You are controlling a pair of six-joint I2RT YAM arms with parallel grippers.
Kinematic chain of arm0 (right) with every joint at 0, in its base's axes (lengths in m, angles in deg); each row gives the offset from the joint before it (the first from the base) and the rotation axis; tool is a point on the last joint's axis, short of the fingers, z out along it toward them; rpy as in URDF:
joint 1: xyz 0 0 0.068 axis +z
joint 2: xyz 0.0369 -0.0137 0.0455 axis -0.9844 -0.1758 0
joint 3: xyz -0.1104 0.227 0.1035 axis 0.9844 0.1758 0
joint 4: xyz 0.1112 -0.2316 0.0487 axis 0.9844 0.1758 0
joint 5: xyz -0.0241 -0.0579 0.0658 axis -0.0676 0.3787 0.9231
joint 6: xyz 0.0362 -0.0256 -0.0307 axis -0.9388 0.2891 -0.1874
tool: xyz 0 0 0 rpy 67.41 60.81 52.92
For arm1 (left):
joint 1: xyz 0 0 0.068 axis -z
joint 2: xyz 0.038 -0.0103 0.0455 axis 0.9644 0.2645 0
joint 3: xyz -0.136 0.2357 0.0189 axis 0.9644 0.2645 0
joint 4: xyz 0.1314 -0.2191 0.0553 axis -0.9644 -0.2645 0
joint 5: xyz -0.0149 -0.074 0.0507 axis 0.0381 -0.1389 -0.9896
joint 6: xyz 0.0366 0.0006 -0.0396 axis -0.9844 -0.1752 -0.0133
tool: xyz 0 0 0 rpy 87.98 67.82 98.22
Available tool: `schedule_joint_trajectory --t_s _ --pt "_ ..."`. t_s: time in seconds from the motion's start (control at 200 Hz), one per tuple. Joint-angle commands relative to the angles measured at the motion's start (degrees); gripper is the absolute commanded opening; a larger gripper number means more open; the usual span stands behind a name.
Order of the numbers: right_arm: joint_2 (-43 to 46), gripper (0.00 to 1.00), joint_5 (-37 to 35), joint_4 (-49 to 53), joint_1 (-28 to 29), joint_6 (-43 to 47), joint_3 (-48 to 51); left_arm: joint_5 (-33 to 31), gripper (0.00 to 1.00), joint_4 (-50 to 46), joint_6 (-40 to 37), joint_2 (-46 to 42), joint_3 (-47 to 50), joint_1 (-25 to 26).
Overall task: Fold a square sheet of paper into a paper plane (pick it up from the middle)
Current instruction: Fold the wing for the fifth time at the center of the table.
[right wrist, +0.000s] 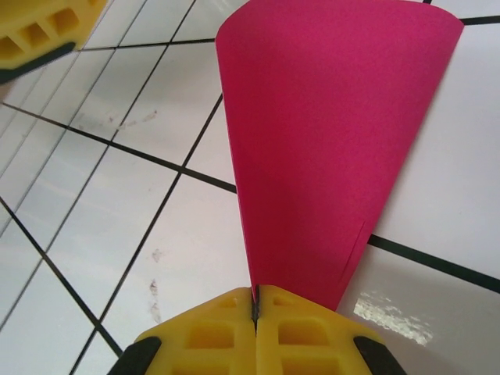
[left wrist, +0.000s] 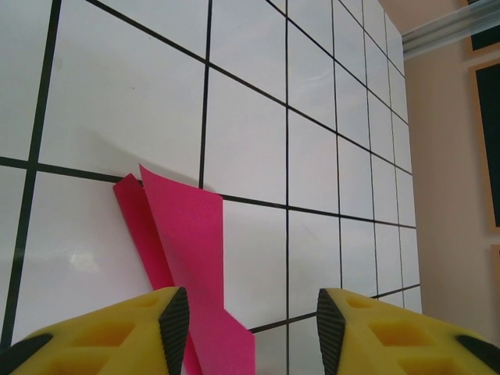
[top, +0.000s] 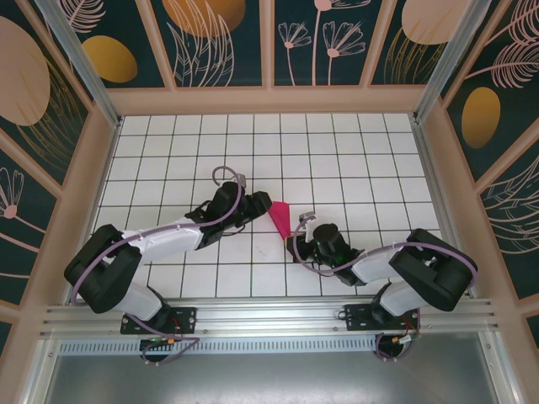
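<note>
The square sheet of paper (top: 281, 216) is magenta-red and folded into a narrow pointed shape near the middle of the tiled table. My right gripper (right wrist: 255, 301) is shut on its narrow end, and the paper (right wrist: 328, 141) fans out away from the yellow fingers. My left gripper (left wrist: 254, 324) is open at the paper's other end. There the paper (left wrist: 187, 234) runs down past the inner face of the left finger, and the right finger stands well apart from it. In the top view the left gripper (top: 259, 204) is just left of the paper and the right gripper (top: 296, 241) just below it.
The white tiled table (top: 337, 151) has black grid lines and is walled in by wooden frames and patterned panels (top: 219, 42). A metal rail (top: 253, 316) crosses the near edge by the arm bases. A yellow finger of the left gripper (right wrist: 39, 31) shows in the right wrist view.
</note>
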Motion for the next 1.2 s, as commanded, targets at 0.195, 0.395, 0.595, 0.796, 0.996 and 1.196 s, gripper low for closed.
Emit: schedule_joint_trajectory --t_s 0.195,0.395,0.595,0.796,0.996,1.196 --pt "-2.09 0.00 3.11 -6.48 -1.43 -11.56 2.19 4.48 0.37 4.25 -0.72 2.24 1.49 -0.24" --pt "-5.47 0.00 4.26 -6.64 -2.17 -15.28 1.52 6.37 0.32 5.89 0.13 2.99 2.29 -0.24" --pt "-7.30 0.00 4.17 -6.41 -2.41 -18.50 1.37 9.02 0.31 7.85 0.12 4.88 2.41 -0.18" --pt "-8.66 0.00 4.48 -6.65 -2.74 -20.80 1.33 14.13 0.32 11.14 -0.73 8.69 0.64 -0.18" --pt "-7.99 0.00 4.27 -4.65 -2.85 -20.58 0.76 19.76 0.33 15.04 -0.28 14.85 -1.74 -0.09" --pt "-6.18 0.00 4.61 -0.63 -2.96 -20.11 -0.55 21.40 0.32 15.68 -0.80 20.45 -4.99 -0.01"
